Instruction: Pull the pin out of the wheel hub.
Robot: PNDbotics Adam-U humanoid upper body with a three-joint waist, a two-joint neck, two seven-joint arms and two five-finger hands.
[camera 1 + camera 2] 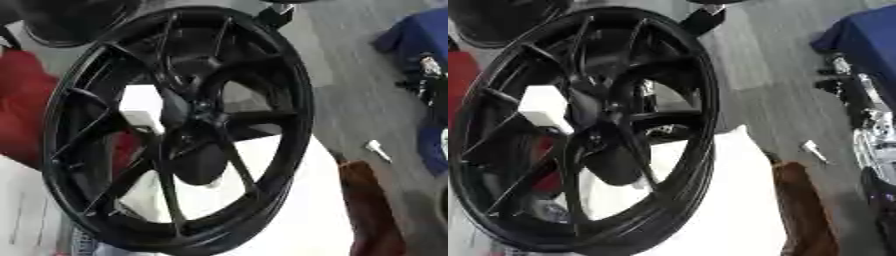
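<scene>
— Where was the pin?

— I could not pick it out. The wheel stood tilted and filled most of my view, its lower edge cut off. The hub sat at the wheel's centre, where the spokes met, black on black. Nothing there read to me as a pin. Just left of the hub a white block showed between the spokes — what it was, I could not tell.

— And your hands?

— My left hand showed nowhere I could make out. A dark oval shape hung below the hub inside the wheel, but it was too blurred to name. To the right of the wheel, well apart from it, my right arm ran down the frame's edge, black and silver and partly cut off. The dark bit at its upper end may have been my right hand. Whether it was released, clenched or holding something, I cannot tell.

— Anything else near the wheel?

— A small pale object lay on the grey floor right of the wheel, too small to identify. A brown shape lay lower right of the rim and something red behind the wheel's left side.
</scene>
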